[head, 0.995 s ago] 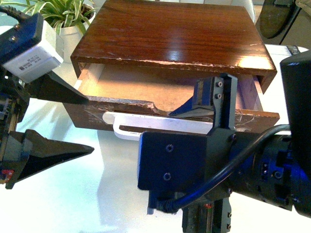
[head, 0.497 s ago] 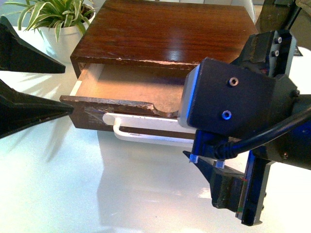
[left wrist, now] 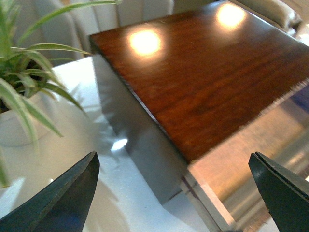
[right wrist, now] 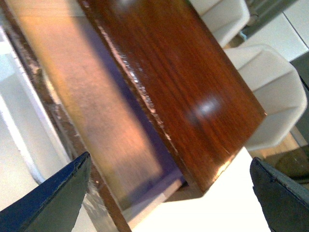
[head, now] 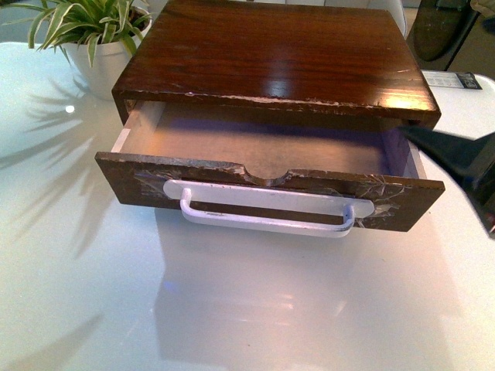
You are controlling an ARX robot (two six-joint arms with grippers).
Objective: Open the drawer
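the drawer (head: 271, 166) stands pulled partway out of its dark wooden cabinet (head: 271, 54) on a pale glossy table (head: 116, 309), its front panel lying across the front view and its pale floor exposed from side wall to side wall. the long axis of the white bar handle (head: 267, 212) runs left to right, parallel to that panel, so any further pull would run straight toward the robot. the right gripper (right wrist: 169, 193) is the nearer one: in the front view a dark finger (head: 464, 158) shows at the right edge, just beside the drawer's right front corner and apart from the handle. its wrist view looks down on the open compartment with the two fingers spread wide, nothing between them. the left gripper (left wrist: 178, 193) is absent from the front view; its wrist view shows it spread likewise and empty, above the cabinet's left side near a potted plant (head: 93, 35). the drawer's front is dark brown, scuffed along its top edge, with clear tape patches at both handle ends and a half-round notch (head: 267, 176) at the centre. judged from the exposed interior, the opening is largely accomplished.
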